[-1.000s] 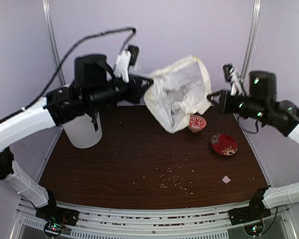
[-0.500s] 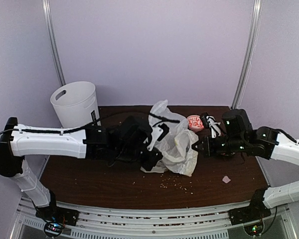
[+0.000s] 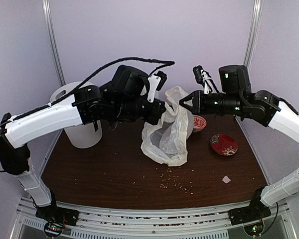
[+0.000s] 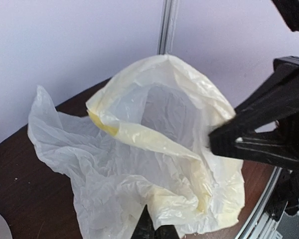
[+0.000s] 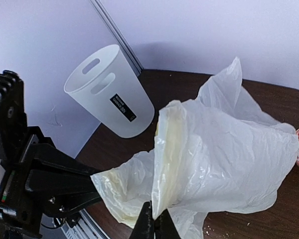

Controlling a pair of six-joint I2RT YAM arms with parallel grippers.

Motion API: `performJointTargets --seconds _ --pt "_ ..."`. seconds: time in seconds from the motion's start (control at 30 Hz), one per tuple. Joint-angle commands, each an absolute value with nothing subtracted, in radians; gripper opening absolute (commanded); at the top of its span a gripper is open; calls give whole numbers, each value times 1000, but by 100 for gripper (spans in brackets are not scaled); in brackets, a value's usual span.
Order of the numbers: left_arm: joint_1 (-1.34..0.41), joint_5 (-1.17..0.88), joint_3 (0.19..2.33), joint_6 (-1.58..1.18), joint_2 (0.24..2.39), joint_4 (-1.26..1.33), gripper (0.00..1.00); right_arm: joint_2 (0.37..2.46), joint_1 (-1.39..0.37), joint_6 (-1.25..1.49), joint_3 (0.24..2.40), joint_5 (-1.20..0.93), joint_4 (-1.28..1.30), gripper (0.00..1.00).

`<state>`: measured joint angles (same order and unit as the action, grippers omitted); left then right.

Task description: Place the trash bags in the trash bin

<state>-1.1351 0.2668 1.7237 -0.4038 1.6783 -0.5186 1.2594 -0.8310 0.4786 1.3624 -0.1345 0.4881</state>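
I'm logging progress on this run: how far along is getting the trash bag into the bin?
Done: the trash bag is lifted, pinched near its top by the left gripper and the right gripper, both shut. In hand: it hangs between them over the table. Left: carry it to the upright trash bin at the rear left and drop it in; the bag is outside it.

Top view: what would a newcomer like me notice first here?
A crinkly white bag hangs in the middle, pinched between the left gripper and right gripper. Behind the left arm, at the far left, stands a white bin. A red bowl and a red plate sit to the right.
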Motion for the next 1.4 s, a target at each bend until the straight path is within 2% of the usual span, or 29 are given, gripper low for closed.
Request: performJointTargets --seconds 0.0,0.17,0.23,0.3,0.37,0.43,0.5,0.57,0.63,0.7,0.77,0.9,1.03,1.2,1.37 --pt "-1102 340 2023 -362 1711 -593 0 1330 -831 424 1664 -19 513 0" --pt "-1098 425 2428 -167 1788 -520 0 1521 -835 279 2210 16 639 0" --pt "-1107 413 2429 -98 1752 -389 0 1562 -844 243 2372 16 654 0" --pt "-1135 394 2343 7 1688 -231 0 1534 -853 227 2378 27 602 0" --pt "-1187 415 2233 130 1628 -118 0 1453 -859 225 2251 46 524 0" --pt "-1217 451 2097 185 1584 -110 0 1333 -877 211 2028 53 449 0" --pt "-1219 469 1853 162 1512 -150 0 1238 -906 179 1773 60 431 0" --pt "-1220 482 1499 41 1439 -170 0 1151 -956 151 1474 111 453 0" --pt "-1220 389 1171 -124 1388 -203 0 1102 -964 208 1147 152 497 0" --pt "-1220 317 1011 -328 1353 -213 0 1081 -962 322 958 123 523 0" --pt "-1220 304 938 -438 1315 -212 0 1060 -964 402 867 2 494 0" --pt "-1220 375 957 -481 1259 -208 0 1021 -967 502 843 -47 401 0" --pt "-1216 471 1056 -418 1289 -235 0 1070 -966 461 958 -10 406 0" --pt "-1150 511 1257 -379 1399 -287 0 1243 -945 349 1199 88 472 0" --pt "-1059 510 1528 -332 1529 -288 0 1462 -837 289 1578 153 543 0"
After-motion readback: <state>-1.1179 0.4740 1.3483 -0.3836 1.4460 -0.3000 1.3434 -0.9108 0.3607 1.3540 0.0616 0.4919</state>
